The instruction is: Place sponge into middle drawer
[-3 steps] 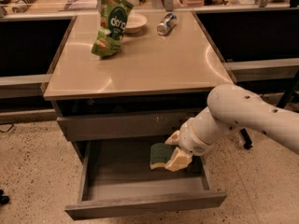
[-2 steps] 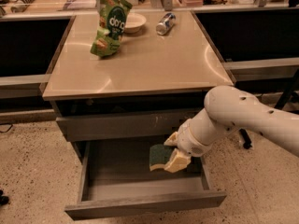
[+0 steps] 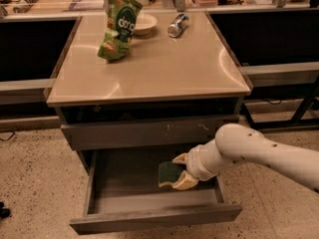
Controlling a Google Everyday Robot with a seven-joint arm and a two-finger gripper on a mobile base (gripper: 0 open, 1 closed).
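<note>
While pincer (image 3: 177,172) clamps sponge (image 3: 168,173) over open middle drawer (image 3: 154,219), green bag (image 3: 118,26) lettering unclear.

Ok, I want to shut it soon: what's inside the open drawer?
Only the sponge, gripped by the gripper, low in the drawer over its grey floor. The arm covers the right rear corner; the front panel hides the floor just behind it.

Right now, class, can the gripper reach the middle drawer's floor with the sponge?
Probably yes: the gripper holds the sponge inside the open middle drawer, with nothing visible between it and the floor.
</note>
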